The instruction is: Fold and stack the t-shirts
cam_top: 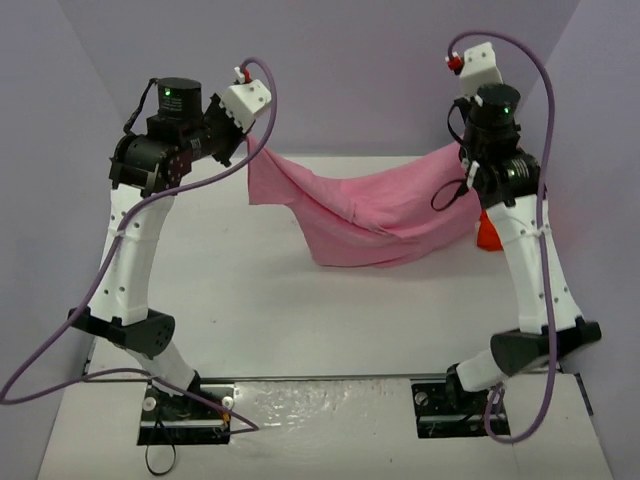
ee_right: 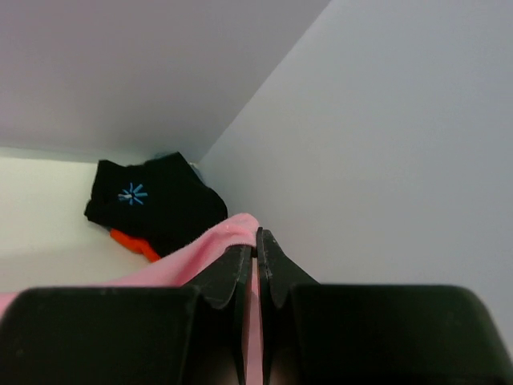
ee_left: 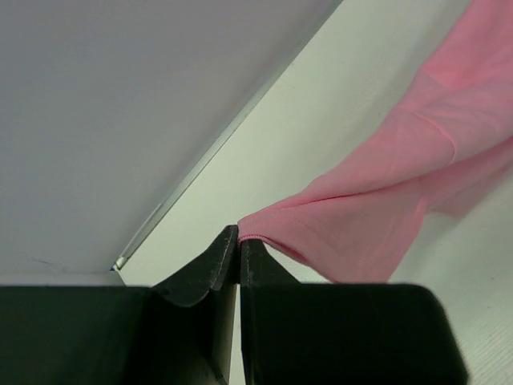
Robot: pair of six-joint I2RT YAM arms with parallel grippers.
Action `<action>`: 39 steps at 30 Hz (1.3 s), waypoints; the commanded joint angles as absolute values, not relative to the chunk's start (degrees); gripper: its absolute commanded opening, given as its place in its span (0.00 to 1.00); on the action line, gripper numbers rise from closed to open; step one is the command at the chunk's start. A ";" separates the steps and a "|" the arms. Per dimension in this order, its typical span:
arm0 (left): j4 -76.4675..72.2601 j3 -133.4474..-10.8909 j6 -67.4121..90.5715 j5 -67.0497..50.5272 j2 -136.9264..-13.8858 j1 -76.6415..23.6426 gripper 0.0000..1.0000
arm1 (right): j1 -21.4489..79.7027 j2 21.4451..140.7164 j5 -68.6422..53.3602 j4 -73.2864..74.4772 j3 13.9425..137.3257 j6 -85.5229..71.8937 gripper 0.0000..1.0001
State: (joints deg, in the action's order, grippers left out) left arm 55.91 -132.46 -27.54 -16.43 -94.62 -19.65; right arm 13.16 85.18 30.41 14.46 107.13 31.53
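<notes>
The pink t-shirt (cam_top: 370, 215) hangs stretched between the two arms like a hammock, above the white tabletop (cam_top: 250, 320). Its ends are pulled up high and its middle sags in loose, deep folds. From where I stand I cannot tell whether the lowest fold touches the surface.

At the shirt's left end, the left end effector (ee_left: 239, 237) has its jaws pressed together on the cloth. A narrow bit of hem is pinched right at the tips, and the fabric fans away from them in smooth ridges. At the shirt's right end, the right end effector (ee_right: 257, 237) is clamped the same way, with a strip of pink running down between its dark fingers (ee_right: 228, 277).

Beyond that right end, where the two walls meet in a corner, the black t-shirt (ee_right: 160, 200) lies crumpled, its small light-blue starburst print facing up. The orange t-shirt (ee_right: 136, 243) sits beneath it, part of it lying out on the side nearer the pink t-shirt. From above, a patch of that orange shows just beside the pink shirt's right end, partly hidden by the right arm.

A purple cable (cam_top: 545, 100) loops from the wrist above the pink t-shirt's right end, down towards the arm's base.
</notes>
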 commanded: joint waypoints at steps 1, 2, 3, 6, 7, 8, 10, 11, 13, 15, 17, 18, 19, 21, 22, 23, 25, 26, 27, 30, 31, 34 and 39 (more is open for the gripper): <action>54.05 -134.13 -30.21 -13.24 -92.13 -19.26 0.00 | 13.70 98.46 30.89 8.61 124.74 33.04 0.00; 54.00 -133.35 -29.99 -12.84 -91.43 -18.47 0.00 | 14.48 102.52 30.23 8.57 128.16 33.00 0.00; 53.97 -132.58 -29.78 -12.48 -90.72 -17.65 0.00 | 15.35 106.51 29.61 8.47 131.57 33.06 0.00; 53.85 -130.97 -28.93 -11.87 -88.15 -13.87 0.00 | 20.25 116.78 29.56 7.25 140.68 34.91 0.00; 53.87 -130.52 -28.69 -11.60 -87.30 -12.47 0.00 | 21.95 120.39 29.57 7.00 143.29 35.33 0.00; 54.26 -130.06 -28.81 -11.52 -86.44 -10.96 0.00 | 23.80 124.21 28.93 6.80 145.09 36.25 0.00; 54.58 -128.93 -29.30 -10.03 -85.25 -9.83 0.00 | 26.17 130.33 27.12 6.13 146.84 36.62 0.00; 54.58 -128.32 -29.13 -9.39 -84.73 -9.36 0.00 | 27.27 133.55 25.69 6.04 146.94 36.76 0.00; 54.55 -127.09 -28.49 -9.06 -84.01 -8.36 0.00 | 29.34 139.31 23.58 5.82 146.46 37.09 0.00; 54.18 -125.63 -27.76 -9.01 -83.69 -7.35 0.00 | 31.68 143.01 24.52 5.19 146.20 37.47 0.10; 53.43 -123.76 -27.56 -8.52 -84.00 -6.88 0.00 | 33.34 144.46 25.74 2.81 144.12 37.90 0.73; 52.97 -123.28 -27.36 -8.45 -84.33 -6.54 0.00 | 33.55 145.19 26.14 1.40 142.26 38.04 0.90; 52.28 -122.35 -27.13 -8.31 -84.62 -6.46 0.00 | 33.45 145.82 26.57 0.90 141.63 37.72 0.94; 51.16 -121.07 -26.65 -8.24 -85.27 -6.35 0.00 | 32.94 146.48 27.23 0.53 141.22 36.61 0.97; 50.79 -120.86 -26.32 -8.37 -85.62 -6.29 0.00 | 32.71 146.48 27.63 0.53 141.01 36.34 0.97; 50.48 -120.76 -26.02 -8.52 -85.91 -6.24 0.00 | 32.59 146.36 28.03 0.53 140.72 36.39 0.98; 49.72 -120.95 -25.55 -8.89 -86.59 -6.24 0.00 | 32.35 145.18 29.06 -1.60 139.37 37.21 1.00; 49.39 -121.03 -25.31 -9.04 -86.76 -6.24 0.00 | 32.34 144.26 29.67 -1.93 139.03 37.54 1.00; 48.58 -121.10 -25.21 -8.93 -86.94 -6.24 0.00 | 32.36 143.62 30.15 -1.93 138.78 37.62 1.00; 46.93 -120.60 -24.94 -7.78 -87.46 -6.24 0.00 | 33.00 138.82 30.75 -1.87 135.90 36.85 1.00; 46.28 -120.06 -24.79 -7.48 -87.49 -6.24 0.00 | 33.26 137.14 30.72 -1.41 134.79 35.74 0.99; 44.83 -118.66 -24.34 -6.89 -87.70 -6.34 0.00 | 34.38 133.29 29.59 1.46 131.60 32.11 0.99; 41.28 -116.32 -23.83 -4.74 -88.23 -6.76 0.00 | 37.85 122.71 21.37 9.36 119.84 21.52 0.97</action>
State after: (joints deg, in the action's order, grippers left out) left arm 48.88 -116.58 -25.30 -7.36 -89.36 -6.63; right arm 33.54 135.04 27.13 5.07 126.61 31.35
